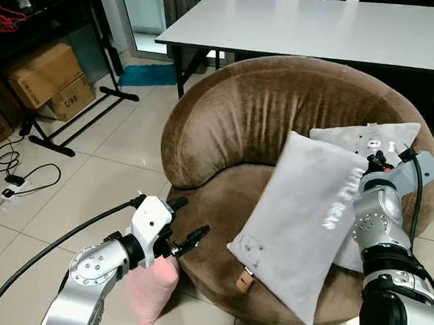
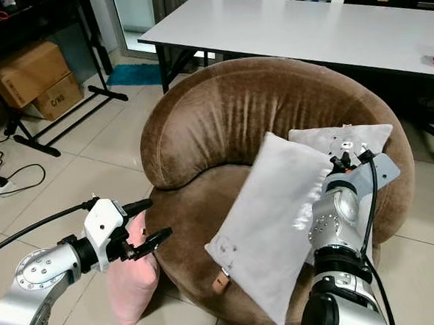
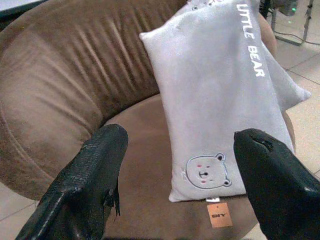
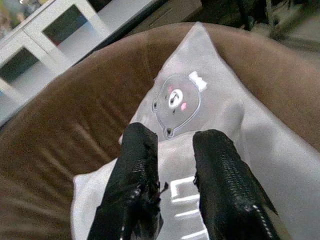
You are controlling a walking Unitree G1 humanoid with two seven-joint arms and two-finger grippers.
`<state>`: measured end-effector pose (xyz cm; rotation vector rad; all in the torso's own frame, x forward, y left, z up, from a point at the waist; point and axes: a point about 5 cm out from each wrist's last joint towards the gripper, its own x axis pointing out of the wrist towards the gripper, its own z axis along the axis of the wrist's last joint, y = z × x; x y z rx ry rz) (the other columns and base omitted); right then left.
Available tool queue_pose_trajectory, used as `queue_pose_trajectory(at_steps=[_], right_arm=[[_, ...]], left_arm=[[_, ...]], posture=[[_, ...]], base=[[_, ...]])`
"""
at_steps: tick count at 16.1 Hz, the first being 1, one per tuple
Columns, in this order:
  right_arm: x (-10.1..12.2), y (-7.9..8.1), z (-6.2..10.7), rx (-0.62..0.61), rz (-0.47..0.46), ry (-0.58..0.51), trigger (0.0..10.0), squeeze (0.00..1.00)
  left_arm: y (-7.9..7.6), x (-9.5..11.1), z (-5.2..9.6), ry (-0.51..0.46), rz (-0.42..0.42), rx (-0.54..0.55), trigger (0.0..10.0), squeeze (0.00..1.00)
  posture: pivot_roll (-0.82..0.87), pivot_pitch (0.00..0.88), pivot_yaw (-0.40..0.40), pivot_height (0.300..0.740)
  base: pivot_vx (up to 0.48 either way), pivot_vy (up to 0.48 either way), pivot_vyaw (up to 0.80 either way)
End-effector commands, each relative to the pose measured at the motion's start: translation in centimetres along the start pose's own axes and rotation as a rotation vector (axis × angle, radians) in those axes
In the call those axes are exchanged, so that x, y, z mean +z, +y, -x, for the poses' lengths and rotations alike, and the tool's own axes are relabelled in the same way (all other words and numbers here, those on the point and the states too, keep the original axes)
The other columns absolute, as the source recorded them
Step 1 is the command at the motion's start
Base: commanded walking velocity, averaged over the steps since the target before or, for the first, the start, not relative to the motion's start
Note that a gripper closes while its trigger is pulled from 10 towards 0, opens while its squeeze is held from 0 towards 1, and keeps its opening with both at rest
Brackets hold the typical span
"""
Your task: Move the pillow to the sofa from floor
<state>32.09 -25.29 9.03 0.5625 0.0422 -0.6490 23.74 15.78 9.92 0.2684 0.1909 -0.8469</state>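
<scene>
On the brown sofa, propped aslant: grey pillow, not held by right claw, which is slightly open near its upper edge. Beside the seat, spread wide and empty: left claw, just above pink pillow on the floor.

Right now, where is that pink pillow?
The pink pillow stands on the tiled floor against the brown round sofa, on its left, just under the left tool.
</scene>
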Motion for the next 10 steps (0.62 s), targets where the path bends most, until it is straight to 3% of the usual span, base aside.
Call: queue_pose_trajectory(at_steps=[1,2,3,5,6,8,9,10], right_arm=[[0.7,0.6,0.0,0.016,0.057,-0.029,10.0,0.94],[1.1,0.5,0.4,0.048,0.189,-0.086,10.0,0.0],[1.6,0.5,0.7,0.088,0.247,-0.137,10.0,0.0],[1.8,1.3,2.2,0.234,0.311,-0.137,10.0,0.0],[0.8,2.2,4.7,0.391,0.352,-0.08,10.0,0.0],[-0.2,2.5,6.8,0.474,0.36,-0.015,10.0,0.0],[-1.5,2.3,9.1,0.544,0.391,0.05,10.0,0.0],[-2.3,2.0,10.0,0.566,0.418,0.081,10.0,0.0]], left_arm=[[0.0,-0.1,0.1,-0.003,0.006,0.015,10.0,0.0],[0.0,0.0,0.1,-0.012,0.013,0.053,10.0,0.0],[0.0,-0.1,0.1,-0.01,0.016,0.068,10.0,0.0],[0.1,0.0,0.3,-0.034,0.022,0.149,10.0,0.0],[0.4,0.1,0.7,-0.052,0.034,0.257,10.0,0.0],[0.5,-0.1,1.1,-0.047,0.034,0.334,10.0,0.0],[0.8,-0.4,1.6,-0.032,0.024,0.439,10.0,0.0],[1.2,-0.4,1.9,-0.03,0.013,0.49,10.0,0.0]], posture=[[0.04,0.0,0.018,0.74],[0.04,0.0,0.017,0.74],[0.04,0.0,0.014,0.74],[0.04,0.001,0.007,0.74],[0.03,0.003,0.002,0.74],[0.03,0.01,-0.007,0.74],[0.03,0.017,-0.022,0.74],[0.03,0.019,-0.024,0.74]], base=[[0.0,0.0,0.0],[0.0,0.0,0.0],[0.0,0.0,0.0],[0.0,0.0,0.0],[0.0,0.0,0.0],[0.0,0.0,0.0],[0.0,0.304,0.0],[0.0,0.307,0.0]])
